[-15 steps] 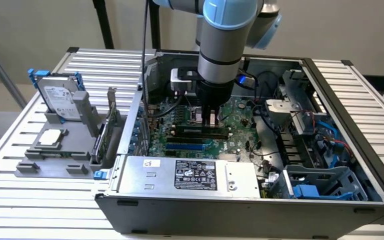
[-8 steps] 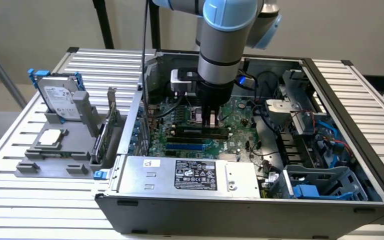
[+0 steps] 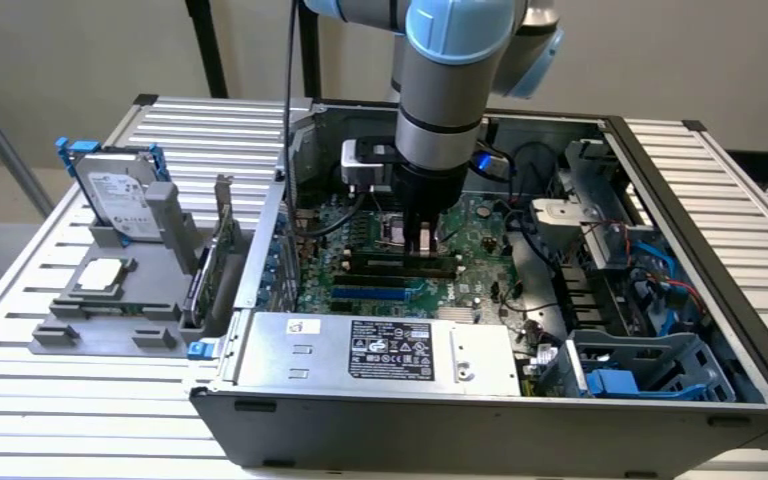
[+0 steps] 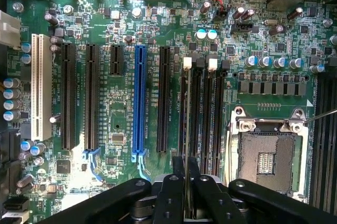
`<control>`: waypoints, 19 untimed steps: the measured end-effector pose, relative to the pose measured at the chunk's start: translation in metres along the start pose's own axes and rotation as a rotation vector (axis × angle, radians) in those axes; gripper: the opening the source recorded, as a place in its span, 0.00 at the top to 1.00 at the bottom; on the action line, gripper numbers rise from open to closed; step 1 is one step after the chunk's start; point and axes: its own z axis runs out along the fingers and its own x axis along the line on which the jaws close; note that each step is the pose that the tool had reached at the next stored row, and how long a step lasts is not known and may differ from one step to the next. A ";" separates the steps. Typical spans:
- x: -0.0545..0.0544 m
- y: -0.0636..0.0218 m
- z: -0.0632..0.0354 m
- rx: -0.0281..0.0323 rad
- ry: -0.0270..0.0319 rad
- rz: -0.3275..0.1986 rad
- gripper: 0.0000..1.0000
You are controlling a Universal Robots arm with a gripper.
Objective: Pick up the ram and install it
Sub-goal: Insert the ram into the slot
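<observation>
The ram (image 4: 187, 118) appears edge-on as a thin pale line. It stands upright in a black memory slot (image 4: 196, 108) of the green motherboard (image 4: 116, 129), its far end at a white latch (image 4: 187, 64). My gripper (image 4: 187, 182) has its black fingers (image 4: 172, 182) close on either side of the stick's near end, shut on it. In the exterior view the gripper (image 3: 420, 243) points straight down into the open computer case (image 3: 704, 300), over the memory slots beside the processor socket (image 3: 391, 228).
An open processor socket (image 4: 266, 155) lies beside the memory slots, with blue (image 4: 139, 103) and white (image 4: 41, 87) expansion slots on the other side. The power supply (image 3: 384, 350) fills the case's near side. A grey rack outside holds a hard drive (image 3: 124, 200), processor chip (image 3: 101, 275) and expansion card (image 3: 220, 250).
</observation>
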 end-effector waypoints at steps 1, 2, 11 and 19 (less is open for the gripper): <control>0.000 0.0000 -0.0002 0.0000 0.0000 0.000 0.85; 0.000 0.0000 -0.0010 0.0001 -0.0003 0.000 0.85; -0.001 0.0050 -0.0227 0.0000 -0.0092 0.000 0.78; -0.001 0.0080 -0.0228 -0.0001 -0.0129 0.000 0.89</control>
